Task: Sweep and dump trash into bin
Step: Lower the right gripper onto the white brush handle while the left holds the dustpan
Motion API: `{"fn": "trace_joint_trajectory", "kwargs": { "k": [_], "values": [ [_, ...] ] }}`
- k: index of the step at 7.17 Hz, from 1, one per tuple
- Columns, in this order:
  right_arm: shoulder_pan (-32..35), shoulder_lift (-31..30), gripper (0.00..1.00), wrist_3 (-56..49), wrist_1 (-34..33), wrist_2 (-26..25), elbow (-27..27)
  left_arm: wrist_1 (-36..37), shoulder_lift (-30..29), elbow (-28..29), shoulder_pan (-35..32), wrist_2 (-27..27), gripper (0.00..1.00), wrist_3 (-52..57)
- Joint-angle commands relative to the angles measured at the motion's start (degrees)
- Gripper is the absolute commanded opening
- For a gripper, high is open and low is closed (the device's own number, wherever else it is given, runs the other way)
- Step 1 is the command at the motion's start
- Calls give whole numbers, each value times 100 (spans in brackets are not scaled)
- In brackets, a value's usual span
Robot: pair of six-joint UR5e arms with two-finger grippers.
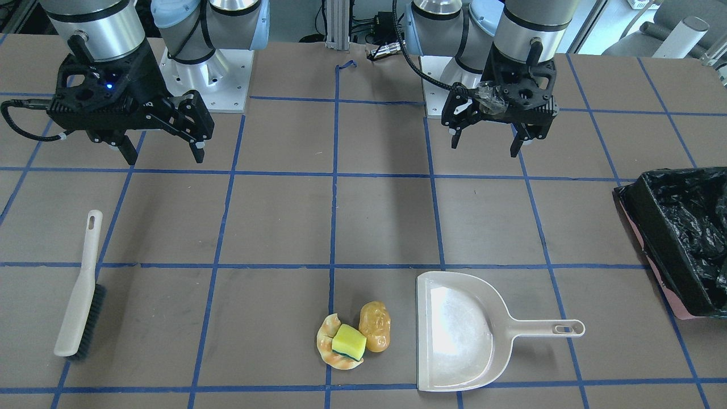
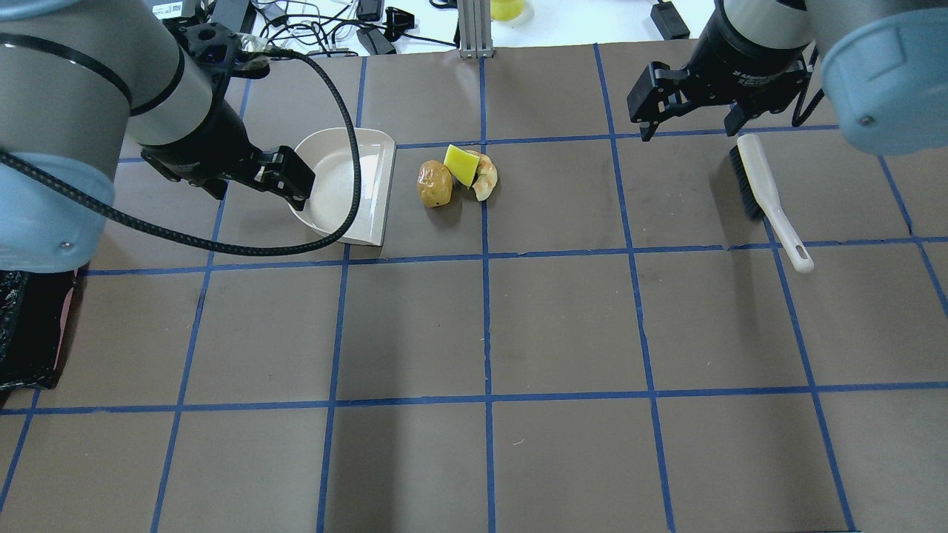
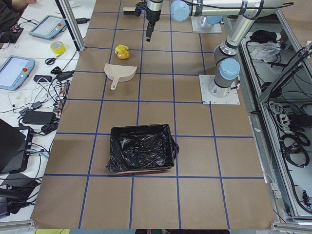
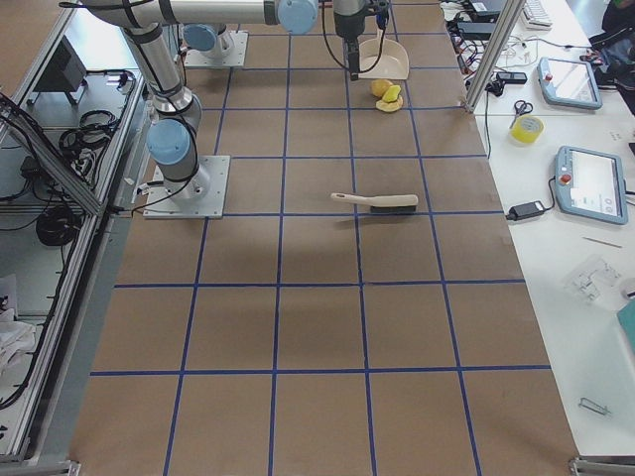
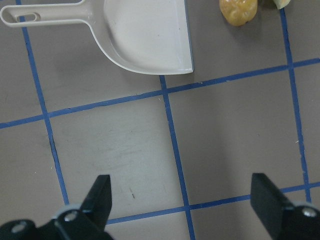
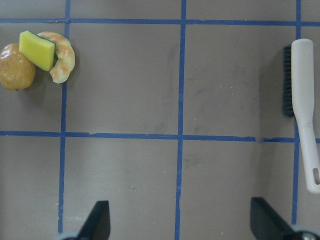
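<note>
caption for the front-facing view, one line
Left gripper and right gripper hang open; brush, trash pile, dustpan and black-lined bin sit on table.

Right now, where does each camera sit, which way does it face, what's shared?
Front-facing: across the table, facing the robot; shows left pincer and right pincer, both open.
Overhead: behind the robot, looking forward and down; arms enter at both sides.
Exterior left: table end by the bin; robot at right edge.
Exterior right: opposite end, near the brush; robot at left edge.
Left wrist: down past its fingers at the dustpan.
Right wrist: down past its fingers at trash and brush.
Shared: both wrist views show the bread lump.
</note>
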Motion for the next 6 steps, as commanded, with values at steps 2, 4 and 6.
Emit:
{"fn": "trace_joint_trajectory", "kwargs": {
  "k": [2, 4, 6],
  "values": [
    [-17, -5, 100, -55, -4, -84, -17, -891, -357, 1096, 28, -57, 100, 34],
    [-140, 274, 100, 103, -39, -15, 9, -1057, -789, 1564, 28, -22, 100, 25],
    [-559, 671, 100, -1, 153, -172, 35, -1050, -808, 1487, -42, 13, 100, 60]
  ]
}}
